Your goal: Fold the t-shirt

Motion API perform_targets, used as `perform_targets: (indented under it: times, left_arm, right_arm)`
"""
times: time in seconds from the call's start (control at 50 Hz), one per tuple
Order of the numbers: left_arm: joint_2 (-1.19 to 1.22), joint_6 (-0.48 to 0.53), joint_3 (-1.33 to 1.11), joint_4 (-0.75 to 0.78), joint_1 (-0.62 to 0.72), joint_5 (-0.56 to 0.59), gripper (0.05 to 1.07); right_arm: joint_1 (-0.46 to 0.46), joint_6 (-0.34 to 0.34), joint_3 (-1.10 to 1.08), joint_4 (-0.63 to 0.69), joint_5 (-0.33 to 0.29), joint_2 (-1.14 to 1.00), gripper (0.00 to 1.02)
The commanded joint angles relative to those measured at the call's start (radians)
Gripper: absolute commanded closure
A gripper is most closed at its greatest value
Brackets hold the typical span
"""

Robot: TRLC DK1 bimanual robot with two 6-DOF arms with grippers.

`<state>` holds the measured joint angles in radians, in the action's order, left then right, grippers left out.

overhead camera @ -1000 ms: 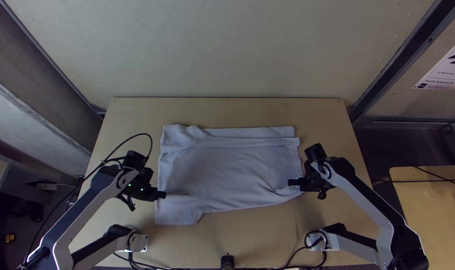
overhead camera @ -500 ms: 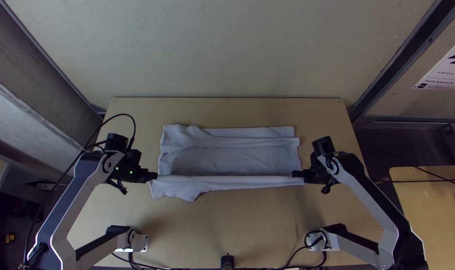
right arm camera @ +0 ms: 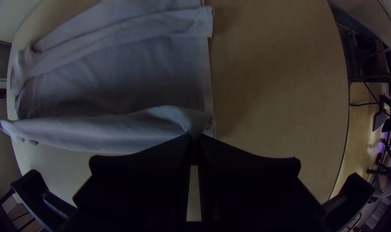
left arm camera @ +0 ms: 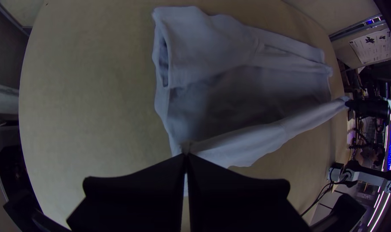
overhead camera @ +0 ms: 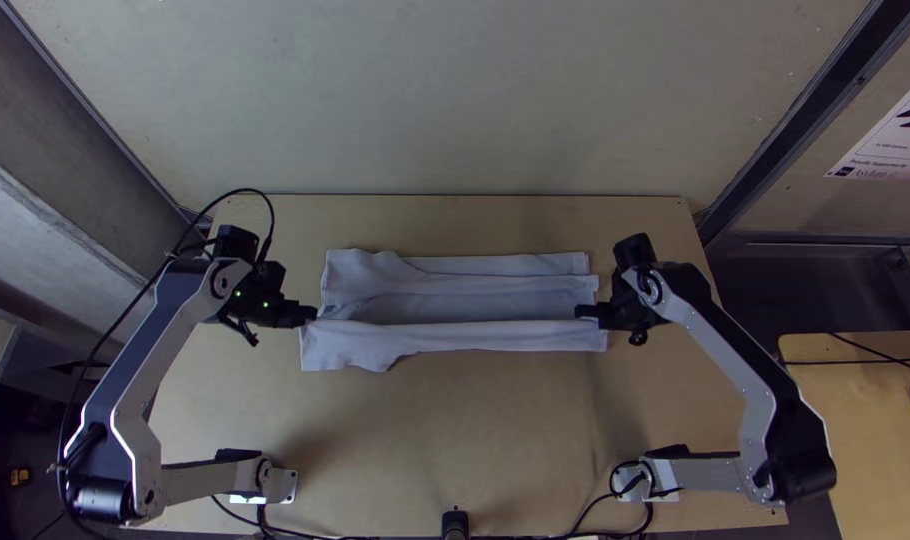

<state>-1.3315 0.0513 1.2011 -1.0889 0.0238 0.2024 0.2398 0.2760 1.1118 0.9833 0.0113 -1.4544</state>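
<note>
One t-shirt [overhead camera: 465, 306]: between your two sets of jaws, long strip folded inward beyond them.
Near flap [overhead camera: 475, 337]: stretched from jaws to jaws; likely your second lengthwise fold. Carry it inward, lower, release.
Left gripper [left arm camera: 185, 155]: pinching one flap end.
Right gripper [right arm camera: 195, 136]: pinching the other.

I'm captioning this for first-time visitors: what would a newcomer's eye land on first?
Probably the pale shirt mid-table, its near side held as a long band between two black hands, the left hand pinching one end and the right hand the other. Next, likely, the bulky left arm and right arm, framing the cloth from either side.
</note>
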Motion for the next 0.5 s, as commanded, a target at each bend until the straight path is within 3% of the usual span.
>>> perform_targets:
  times: [0.0,0.48]
  left_arm:
    - [-0.058,0.027,0.072,0.001,-0.007,0.002,1.04]
    - [-0.256,0.038,0.278,0.0,0.01,-0.008,1.04]
  right_arm:
    - [-0.01,0.0,0.068,-0.003,0.016,-0.063,1.0]
    - [-0.04,-0.032,0.275,-0.009,0.027,-0.244,1.0]
